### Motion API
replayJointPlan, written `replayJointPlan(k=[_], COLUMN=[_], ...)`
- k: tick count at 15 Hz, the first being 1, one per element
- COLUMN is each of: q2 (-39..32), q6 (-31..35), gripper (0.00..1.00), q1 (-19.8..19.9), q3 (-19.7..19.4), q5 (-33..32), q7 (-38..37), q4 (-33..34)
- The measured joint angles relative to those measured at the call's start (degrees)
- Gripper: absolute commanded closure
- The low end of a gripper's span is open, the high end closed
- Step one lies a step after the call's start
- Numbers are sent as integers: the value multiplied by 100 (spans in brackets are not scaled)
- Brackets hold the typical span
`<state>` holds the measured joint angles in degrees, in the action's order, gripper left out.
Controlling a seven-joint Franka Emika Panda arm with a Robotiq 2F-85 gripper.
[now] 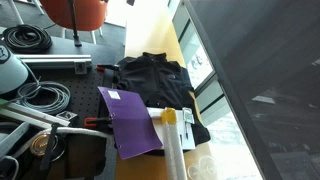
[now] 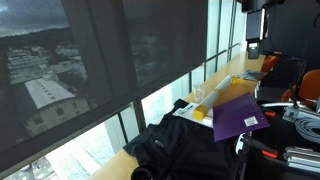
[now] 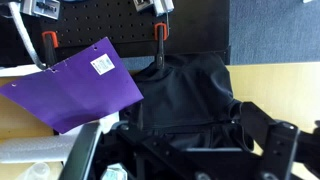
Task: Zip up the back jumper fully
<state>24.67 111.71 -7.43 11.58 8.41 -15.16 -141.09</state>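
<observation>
The black jumper [image 1: 152, 78] lies spread flat on the light wooden tabletop [image 1: 150, 45] beside the window, in the middle of the frame in an exterior view and along the bottom edge, lower middle, in the other [image 2: 185, 150]. In the wrist view the jumper [image 3: 190, 95] fills the centre and right of the frame, its dark cloth bunched in soft folds. The zip cannot be made out against the black fabric.

The purple folder [image 1: 130, 120] lies just beside the jumper, and its near corner overlaps the garment's edge. In the wrist view the purple folder [image 3: 75, 85] sits in the left half, tilted, with a small white label near its upper edge. A yellow-capped white tube [image 1: 172, 135] lies at the lower middle of the frame, touching the folder's edge and near the jumper's hem.

The gripper [image 3: 185, 155] comes in along the bottom of the wrist view, its black fingers [image 3: 270, 135] standing apart with nothing between them, above the jumper and not touching it. In an exterior view the robot arm [image 2: 256, 14] is a dark shape at the upper right of the frame, well apart from the jumper.

Two orange clamps [image 3: 158, 35] stand against the black pegboard [image 3: 100, 20] at the top of the wrist view. An orange chair [image 1: 80, 12] sits at the upper left, with coiled black cables [image 1: 28, 40] below it
</observation>
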Motion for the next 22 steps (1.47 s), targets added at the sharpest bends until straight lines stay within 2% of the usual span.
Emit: replayJointPlan(k=[14,18,22], q2=[-65,-687,-1796], q6=[89,1193,2479], gripper=[0,0,0], q1=[23,161,211], q3=[0,-73,-230], q5=[-37,-174,-370], q7=[0,240,775], q4=[-54,-275,-185])
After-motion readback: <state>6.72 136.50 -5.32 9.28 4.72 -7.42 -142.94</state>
